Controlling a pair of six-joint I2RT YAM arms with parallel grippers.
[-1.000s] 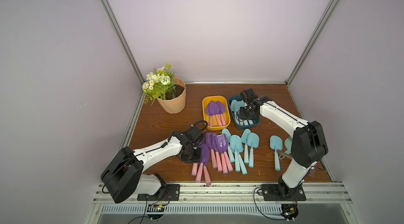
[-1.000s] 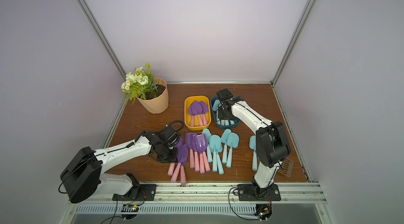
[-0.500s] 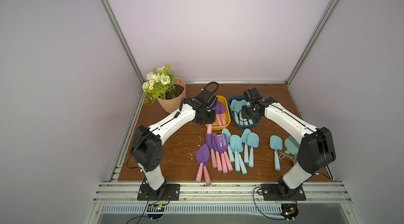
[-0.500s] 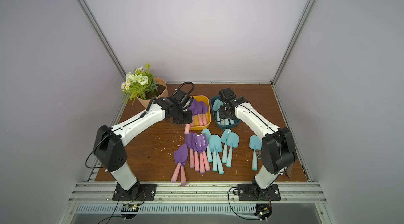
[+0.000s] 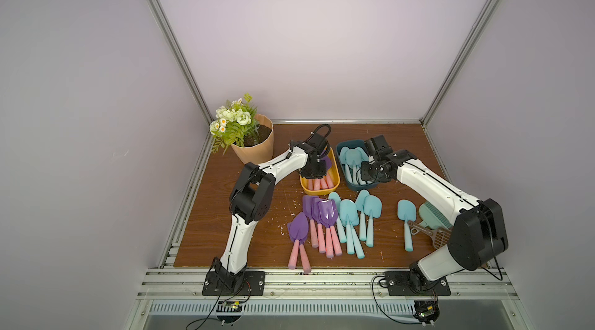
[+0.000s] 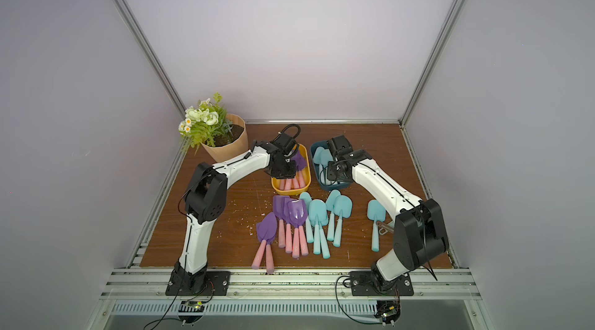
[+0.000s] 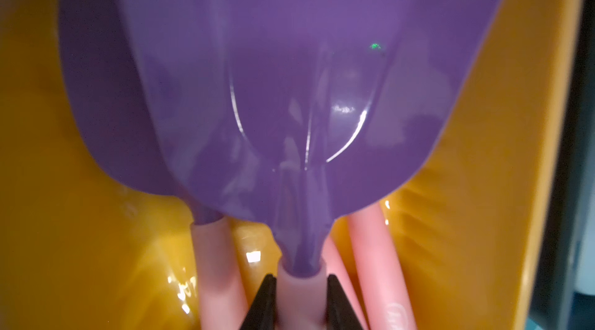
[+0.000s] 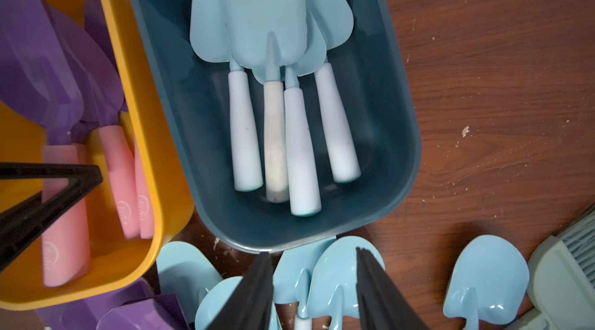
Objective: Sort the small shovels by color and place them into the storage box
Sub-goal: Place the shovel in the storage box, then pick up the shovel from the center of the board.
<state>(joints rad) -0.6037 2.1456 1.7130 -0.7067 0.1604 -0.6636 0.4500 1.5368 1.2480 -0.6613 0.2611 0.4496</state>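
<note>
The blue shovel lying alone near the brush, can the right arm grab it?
Probably yes. The right gripper is open and empty, and the lone shovel lies flat on that arm's side with nothing on top. The brown scoop has its handle close beside it, though.

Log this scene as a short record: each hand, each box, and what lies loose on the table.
Left hand: shut on the pink handle of a purple-bladed plastic shovel, inside the yellow plastic box
Right hand: open, empty, near the dark teal plastic box
Teal box holds: four light aqua plastic shovels
On brown wooden table: loose purple-bladed shovels, loose aqua shovels
</note>
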